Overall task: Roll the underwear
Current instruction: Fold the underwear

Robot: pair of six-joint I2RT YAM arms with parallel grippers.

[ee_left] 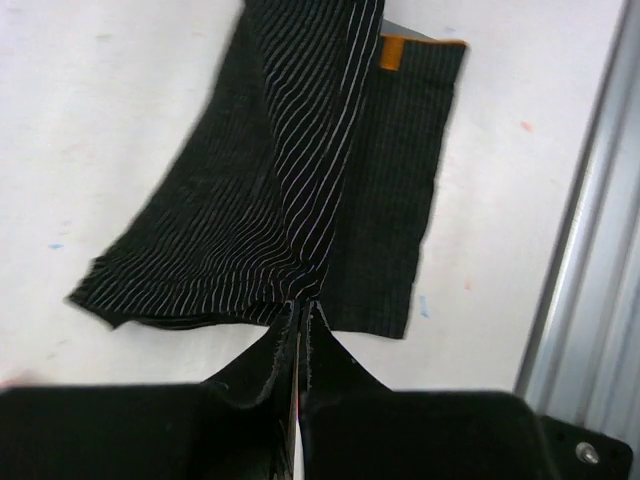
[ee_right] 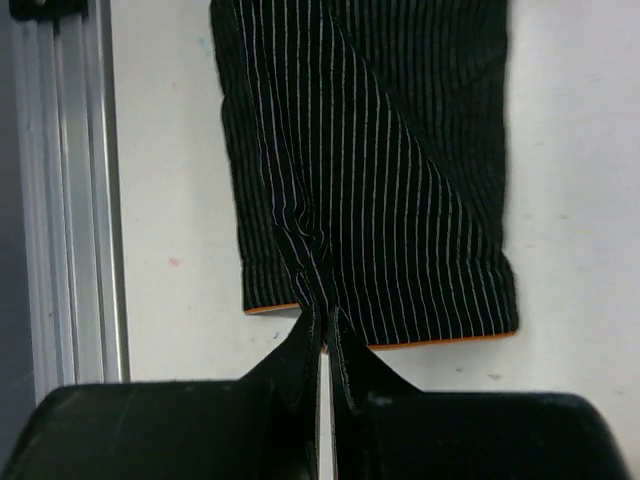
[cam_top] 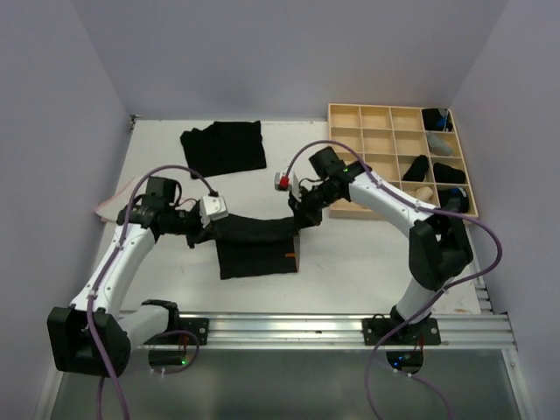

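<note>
Both claws clamp the pinstriped underwear (cam_top: 258,254): L gripper (cam_top: 208,230) & R gripper (cam_top: 304,213) at opposite ends of its raised edge. Move together, even tension, so fold lands flat.

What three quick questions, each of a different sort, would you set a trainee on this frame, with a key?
1. True or false: the left pincer and the right pincer are both shut on the striped underwear.
2. The black cloth pile lies on the table: A) farther back than the striped underwear; B) nearer the front; C) on top of it.
3. What colour is the small tag on the striped underwear?
Key: 1 true; 2 A; 3 orange.
</note>
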